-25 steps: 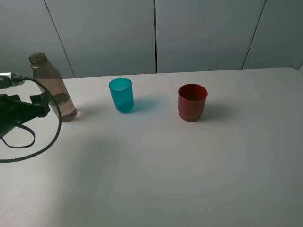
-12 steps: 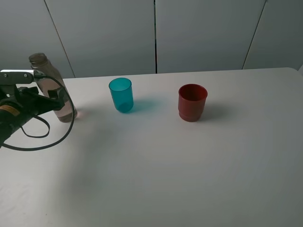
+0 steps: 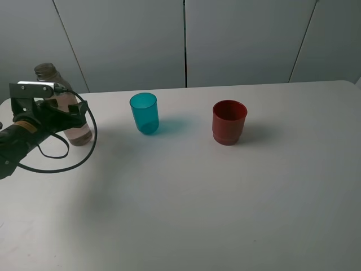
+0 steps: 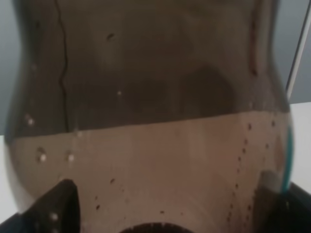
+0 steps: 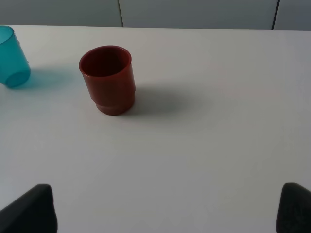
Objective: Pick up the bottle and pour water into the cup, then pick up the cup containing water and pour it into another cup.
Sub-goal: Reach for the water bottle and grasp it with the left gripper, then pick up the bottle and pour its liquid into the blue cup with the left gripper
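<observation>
Here, table (image 3: 186,220): white, carries all three vessels upright
bottle (image 3: 80,134): tinted, capless, stands near the table's left edge, leftmost of the three; liquid fills its lower part
red cup (image 3: 229,122): opaque, stepped base, rightmost, well apart from the others
teal cup (image 3: 144,113): translucent, between bottle and red cup, touching neither
left end effector (image 3: 73,116): at the bottle's mid-height, a finger on either side; whether it presses the wall or is slack cannot be told
right end effector (image 5: 167,194): released, fingers spread wide over bare table near the red cup, holding nothing
</observation>
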`<state>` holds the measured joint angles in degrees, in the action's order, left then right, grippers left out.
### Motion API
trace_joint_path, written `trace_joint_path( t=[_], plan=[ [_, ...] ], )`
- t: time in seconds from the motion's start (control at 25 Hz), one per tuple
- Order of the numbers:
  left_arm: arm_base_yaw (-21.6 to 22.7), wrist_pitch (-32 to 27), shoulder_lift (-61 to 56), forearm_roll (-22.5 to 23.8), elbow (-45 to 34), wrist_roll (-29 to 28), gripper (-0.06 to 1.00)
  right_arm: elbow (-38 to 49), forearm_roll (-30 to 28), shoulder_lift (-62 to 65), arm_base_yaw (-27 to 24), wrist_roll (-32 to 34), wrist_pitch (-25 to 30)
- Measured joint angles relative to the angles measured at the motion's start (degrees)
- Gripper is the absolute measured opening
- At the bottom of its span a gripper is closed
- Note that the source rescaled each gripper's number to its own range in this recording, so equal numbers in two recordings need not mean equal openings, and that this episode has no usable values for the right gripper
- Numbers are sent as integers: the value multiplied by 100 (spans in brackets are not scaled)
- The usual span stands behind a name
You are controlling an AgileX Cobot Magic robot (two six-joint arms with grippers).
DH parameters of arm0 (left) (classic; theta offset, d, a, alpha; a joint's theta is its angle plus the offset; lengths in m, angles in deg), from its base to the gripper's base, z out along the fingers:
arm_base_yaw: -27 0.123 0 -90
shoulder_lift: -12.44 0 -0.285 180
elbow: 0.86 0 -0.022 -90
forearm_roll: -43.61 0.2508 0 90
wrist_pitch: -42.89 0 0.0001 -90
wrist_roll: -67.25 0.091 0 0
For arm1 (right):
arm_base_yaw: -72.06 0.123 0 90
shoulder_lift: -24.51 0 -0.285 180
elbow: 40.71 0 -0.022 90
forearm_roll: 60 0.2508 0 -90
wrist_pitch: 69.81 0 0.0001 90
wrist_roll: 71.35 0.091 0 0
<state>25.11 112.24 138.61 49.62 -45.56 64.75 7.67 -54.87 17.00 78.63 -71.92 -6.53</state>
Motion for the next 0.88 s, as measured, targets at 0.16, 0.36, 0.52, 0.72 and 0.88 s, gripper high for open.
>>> trace_joint_path(
  t=[0.16, 0.36, 0.52, 0.72, 0.88],
  plan=[
    [0, 4, 111, 95, 175, 0, 100, 0, 0, 0, 0, 0, 0],
    [0, 15, 226, 140, 223, -7, 93, 0, 0, 0, 0, 0, 0],
    [0, 15, 226, 130, 223, -7, 0, 0, 0, 0, 0, 0, 0],
    [0, 18, 226, 154, 223, -7, 1, 0, 0, 0, 0, 0, 0],
    [0, 18, 226, 154, 223, -7, 1, 0, 0, 0, 0, 0, 0]
  ],
)
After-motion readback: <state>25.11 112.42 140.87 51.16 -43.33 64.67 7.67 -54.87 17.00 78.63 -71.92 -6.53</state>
